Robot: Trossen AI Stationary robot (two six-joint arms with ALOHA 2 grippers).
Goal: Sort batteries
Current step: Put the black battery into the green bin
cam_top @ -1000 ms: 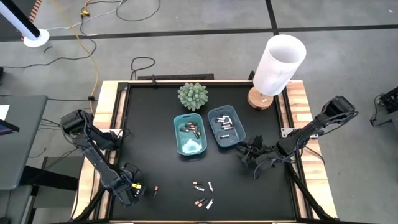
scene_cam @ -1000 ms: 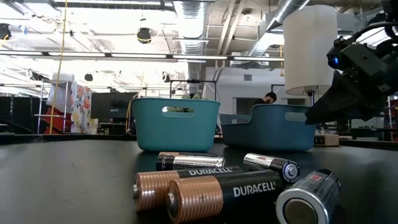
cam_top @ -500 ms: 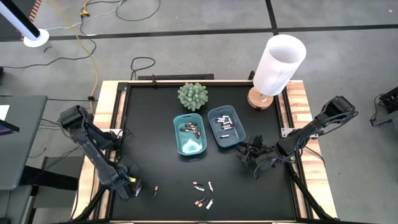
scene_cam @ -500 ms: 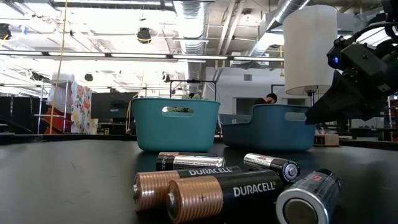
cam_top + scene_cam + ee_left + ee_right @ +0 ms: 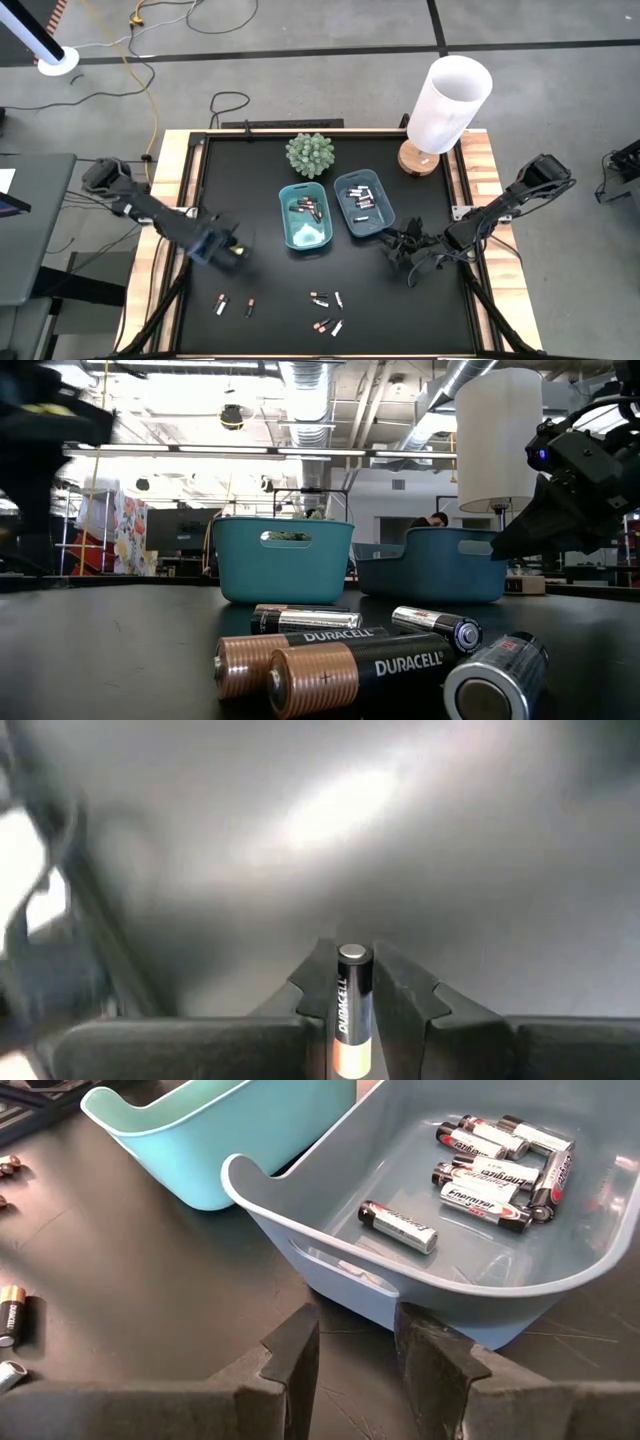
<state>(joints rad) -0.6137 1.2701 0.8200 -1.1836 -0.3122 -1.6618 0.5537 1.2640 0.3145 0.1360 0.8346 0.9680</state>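
My left gripper (image 5: 216, 246) hangs over the table's left half, left of the teal tray (image 5: 305, 216), shut on a black battery with a copper end (image 5: 349, 1010). In the low view it is a dark blur (image 5: 40, 420). My right gripper (image 5: 357, 1352) waits open just short of the blue-grey tray (image 5: 420, 1270), at that tray's near right corner (image 5: 400, 245). Several silvery batteries (image 5: 495, 1165) lie flat in the blue-grey tray, and dark ones (image 5: 308, 207) in the teal tray. Loose batteries (image 5: 328, 312) lie on the table near its near edge, three more (image 5: 236, 306) to their left. My left gripper pinches the black-and-copper battery between its two fingers (image 5: 400, 995). The battery lies along the fingers, its silver end cap (image 5: 352, 955) pointing out past the fingertips and its copper end (image 5: 347, 1060) back between them. It is lifted clear of the table.
A green spiky plant (image 5: 309, 153) stands at the far edge behind the trays. A white lamp on a wooden base (image 5: 445, 105) fills the far right corner. Bare black tabletop (image 5: 250, 200) lies left of the trays. A person shows far off in the room (image 5: 436, 518).
My left gripper has risen from the near left corner and swung fast toward the far edge and the teal tray, carrying one battery clear of the table. Two batteries stay on the table where it was. The right arm has kept still.
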